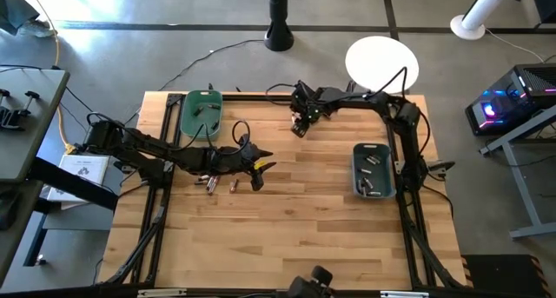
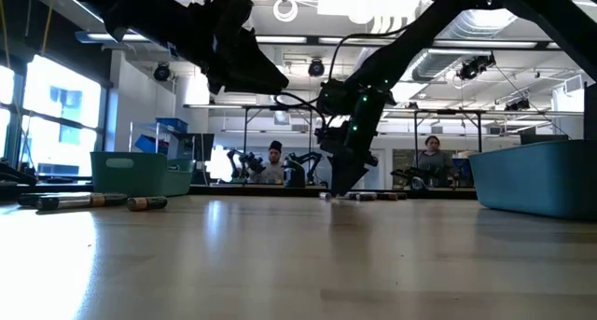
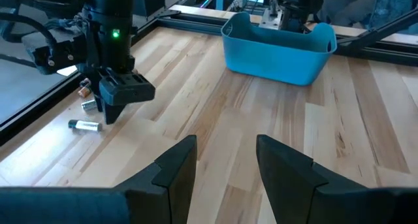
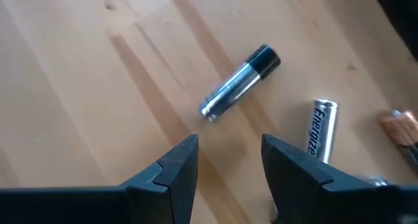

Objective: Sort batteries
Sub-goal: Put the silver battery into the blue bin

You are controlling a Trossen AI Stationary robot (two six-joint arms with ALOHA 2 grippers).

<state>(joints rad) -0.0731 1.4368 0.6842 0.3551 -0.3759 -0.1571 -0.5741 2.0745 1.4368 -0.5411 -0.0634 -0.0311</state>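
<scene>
The right gripper (image 4: 228, 162) hangs open and empty just above the table (image 1: 304, 220) near its far edge. A silver battery (image 4: 239, 82) lies flat just beyond the fingertips, long axis diagonal, black cap pointing away. The left gripper (image 3: 225, 162), also open and empty, hovers mid-table by other loose batteries (image 1: 208, 182).

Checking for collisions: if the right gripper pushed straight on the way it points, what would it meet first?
Likely the silver battery lying ahead of the open right gripper, or bare table just short of it; depth is unclear.
</scene>
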